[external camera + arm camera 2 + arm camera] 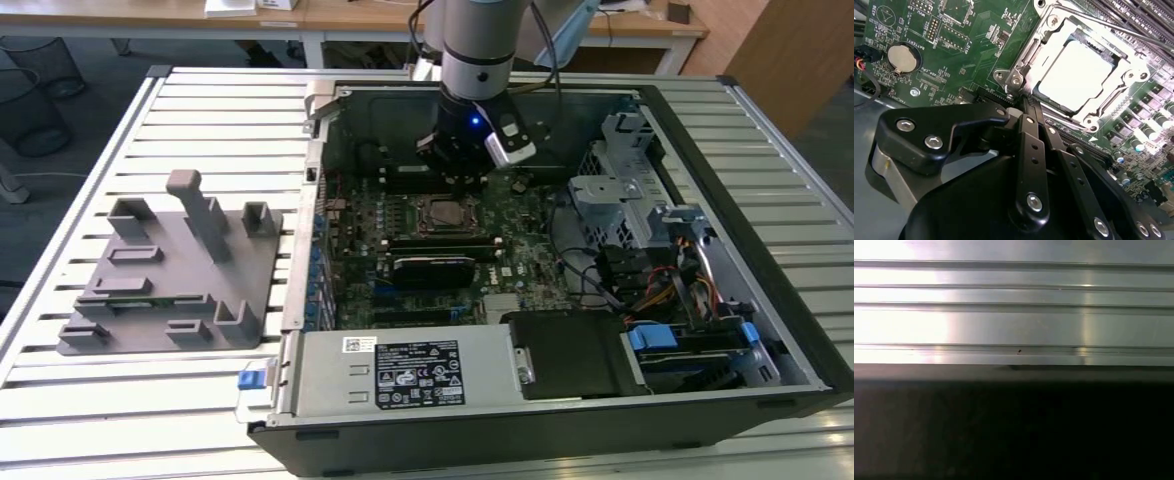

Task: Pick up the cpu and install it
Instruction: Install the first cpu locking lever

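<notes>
The cpu, a small square chip with a bright silvery top, lies flat inside the metal-framed socket on the green motherboard. In the exterior view the cpu sits in the middle of the open computer case. My gripper hangs just above the socket's edge, its black fingers pressed together with nothing between them. In the exterior view my gripper stands over the board just behind the socket, apart from the chip.
A grey plastic holder block with upright posts stands on the slatted aluminium table at the exterior view's left. Inside the case are a power supply, a drive cage with cables, and a coin battery.
</notes>
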Controlling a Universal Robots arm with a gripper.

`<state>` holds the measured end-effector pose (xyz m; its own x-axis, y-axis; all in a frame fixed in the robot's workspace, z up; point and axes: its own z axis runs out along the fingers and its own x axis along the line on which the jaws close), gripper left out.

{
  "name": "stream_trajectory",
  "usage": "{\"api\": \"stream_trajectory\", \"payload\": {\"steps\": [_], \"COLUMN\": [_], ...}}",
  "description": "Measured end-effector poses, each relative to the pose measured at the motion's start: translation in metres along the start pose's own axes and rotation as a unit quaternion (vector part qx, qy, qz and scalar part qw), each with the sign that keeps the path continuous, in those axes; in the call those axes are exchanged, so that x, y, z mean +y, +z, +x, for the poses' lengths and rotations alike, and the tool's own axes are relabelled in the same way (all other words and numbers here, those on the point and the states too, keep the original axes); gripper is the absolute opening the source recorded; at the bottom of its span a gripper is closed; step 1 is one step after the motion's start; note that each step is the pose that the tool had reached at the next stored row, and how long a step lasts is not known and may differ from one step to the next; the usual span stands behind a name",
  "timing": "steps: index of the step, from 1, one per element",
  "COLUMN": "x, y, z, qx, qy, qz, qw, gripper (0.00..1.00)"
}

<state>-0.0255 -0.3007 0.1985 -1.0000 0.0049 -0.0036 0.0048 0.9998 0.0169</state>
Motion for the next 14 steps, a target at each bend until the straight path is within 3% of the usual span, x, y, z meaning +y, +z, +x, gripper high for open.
{"api": "stream_trajectory", "payload": {"steps": [14], "x": [0.0002], "y": [-0.0027], "z": [-0.0001], "qx": [-0.0003], "qy": [0.0], "qz": [0.0007], "qw": [1.0], "gripper": [0.12]}}
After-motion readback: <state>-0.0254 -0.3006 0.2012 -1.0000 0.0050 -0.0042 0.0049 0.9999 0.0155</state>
